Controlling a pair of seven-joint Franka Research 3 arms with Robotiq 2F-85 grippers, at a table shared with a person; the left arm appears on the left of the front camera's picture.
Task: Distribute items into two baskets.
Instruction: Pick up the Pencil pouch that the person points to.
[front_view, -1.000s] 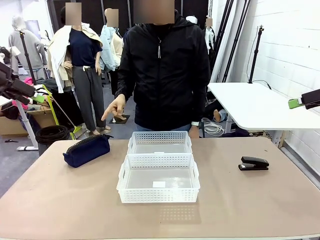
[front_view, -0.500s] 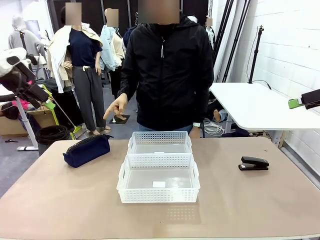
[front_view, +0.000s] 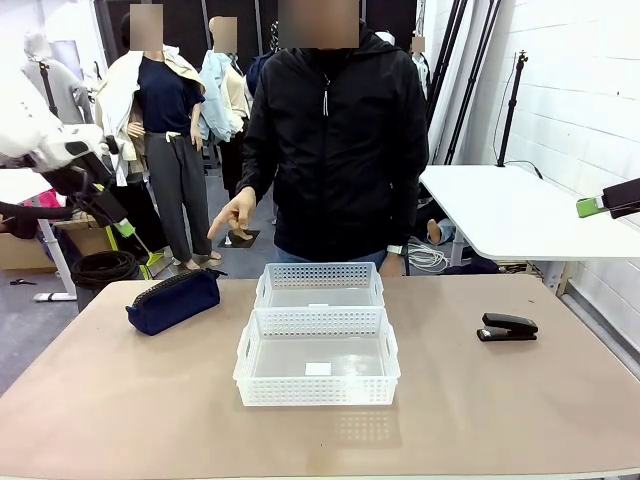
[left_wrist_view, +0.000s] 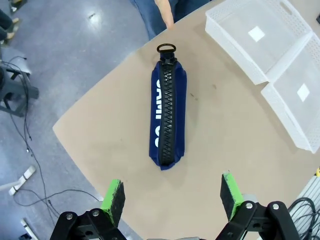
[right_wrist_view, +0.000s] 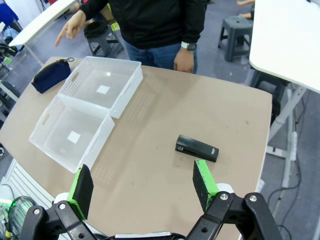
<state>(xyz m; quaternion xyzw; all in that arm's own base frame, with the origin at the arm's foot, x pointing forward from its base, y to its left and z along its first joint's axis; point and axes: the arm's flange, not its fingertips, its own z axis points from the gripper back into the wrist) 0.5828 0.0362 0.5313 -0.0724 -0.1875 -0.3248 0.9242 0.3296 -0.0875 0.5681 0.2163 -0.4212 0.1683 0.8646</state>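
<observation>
Tan tabletop (front_view: 110, 420) is shown with a navy pouch (left_wrist_view: 168, 120) laid at its far left, just left of two white baskets (front_view: 318, 390). Its long axis is pointed straight away from the left gripper (left_wrist_view: 171, 180), which is held above it, wide open and empty, fingers set across the narrow width. Since a second ago this arm has been swung inward toward the pouch. The right gripper (right_wrist_view: 141, 172), likewise open and empty, is held back from the stapler (right_wrist_view: 197, 148) at the right.

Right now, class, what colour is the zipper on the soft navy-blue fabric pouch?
Black zipper; left wrist view.
</observation>
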